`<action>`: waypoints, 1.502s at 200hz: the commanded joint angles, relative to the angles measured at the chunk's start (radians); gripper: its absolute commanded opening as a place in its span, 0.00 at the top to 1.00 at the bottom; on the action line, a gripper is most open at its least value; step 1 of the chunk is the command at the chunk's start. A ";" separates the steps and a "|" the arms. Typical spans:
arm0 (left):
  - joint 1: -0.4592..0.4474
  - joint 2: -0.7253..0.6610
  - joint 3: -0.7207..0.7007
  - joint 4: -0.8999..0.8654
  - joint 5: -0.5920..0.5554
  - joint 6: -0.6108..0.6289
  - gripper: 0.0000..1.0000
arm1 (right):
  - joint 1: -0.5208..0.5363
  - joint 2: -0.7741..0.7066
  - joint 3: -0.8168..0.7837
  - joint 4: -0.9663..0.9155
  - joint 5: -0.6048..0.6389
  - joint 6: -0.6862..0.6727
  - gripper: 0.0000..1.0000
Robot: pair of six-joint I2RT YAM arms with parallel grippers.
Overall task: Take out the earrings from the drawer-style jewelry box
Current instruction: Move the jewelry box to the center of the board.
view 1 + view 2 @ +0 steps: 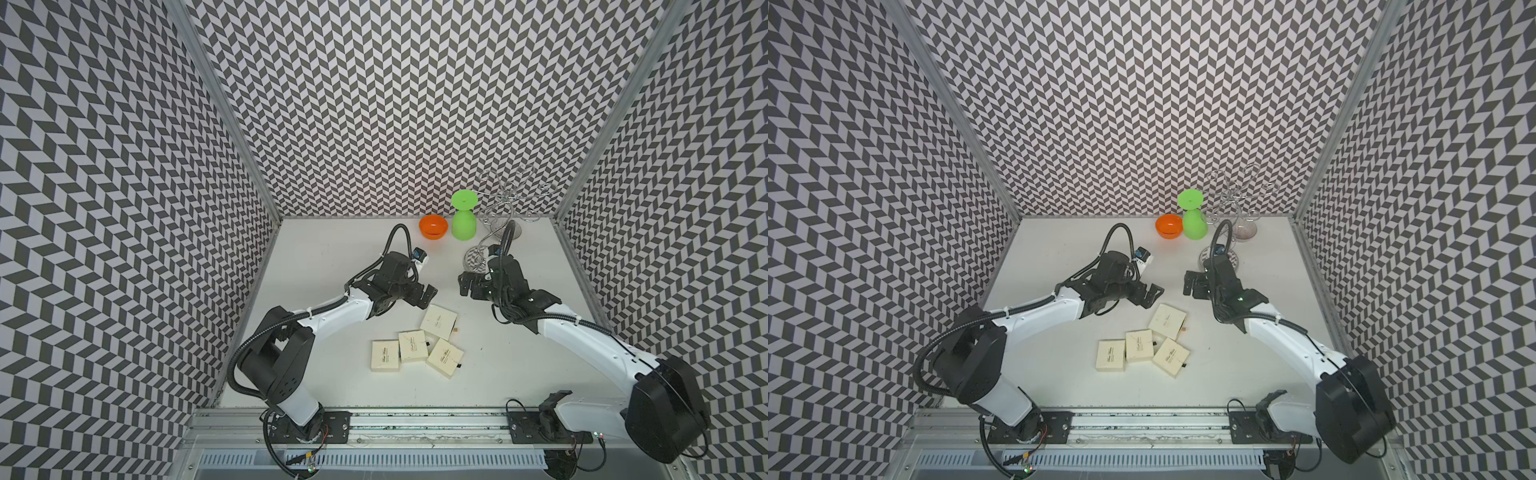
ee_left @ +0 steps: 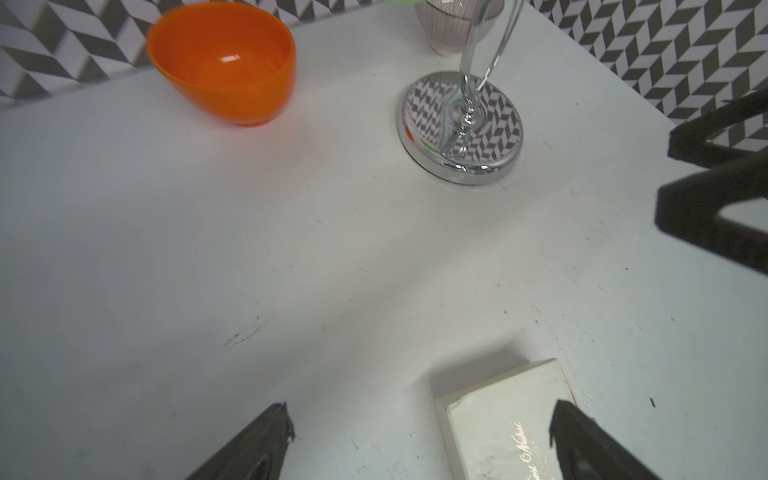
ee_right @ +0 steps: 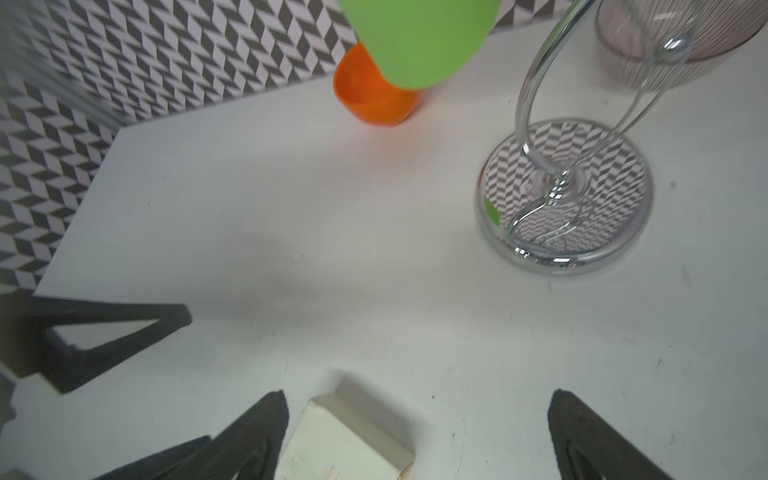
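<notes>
While left claw (image 1: 428, 296) and right claw (image 1: 465, 286) are both hanging spread and empty, I am seeing no earrings, presumably shut inside the cream boxes (image 1: 412, 346), the nearest box (image 1: 438, 322) lying just by the left claw's tips, tab (image 1: 456, 331) toward the right claw's side.

**White counter: boxes in the middle, tableware along the far edge**

The white counter (image 1: 519, 374) was matt, marked with faint scuffs and dark specks. Four cream boxes (image 1: 413, 346) lay flat around its middle, nearer the near edge than the far one. Three sat in a loose row, side against side, and a fourth box (image 1: 439, 322) lay just beyond them. Along the far edge, near its middle, stood an orange bowl (image 1: 433, 226). Just beside it was a green goblet (image 1: 463, 224) set upside down, then a ribbed clear glass (image 1: 1244, 230). A silver wire stand (image 2: 461, 129) rested on its round mirrored base, slightly in from that group.
</notes>
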 commanded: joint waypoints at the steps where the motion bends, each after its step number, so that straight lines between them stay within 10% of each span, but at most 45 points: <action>1: -0.006 0.033 0.021 -0.062 0.123 0.015 0.00 | 0.006 0.026 0.009 -0.095 -0.077 0.003 0.01; 194: -0.026 0.237 0.154 -0.261 0.270 0.060 0.01 | 0.022 0.198 -0.114 -0.107 -0.255 -0.070 0.01; 300: 0.016 0.390 0.344 -0.347 0.412 0.003 0.01 | 0.017 0.421 0.113 -0.044 -0.342 -0.110 0.01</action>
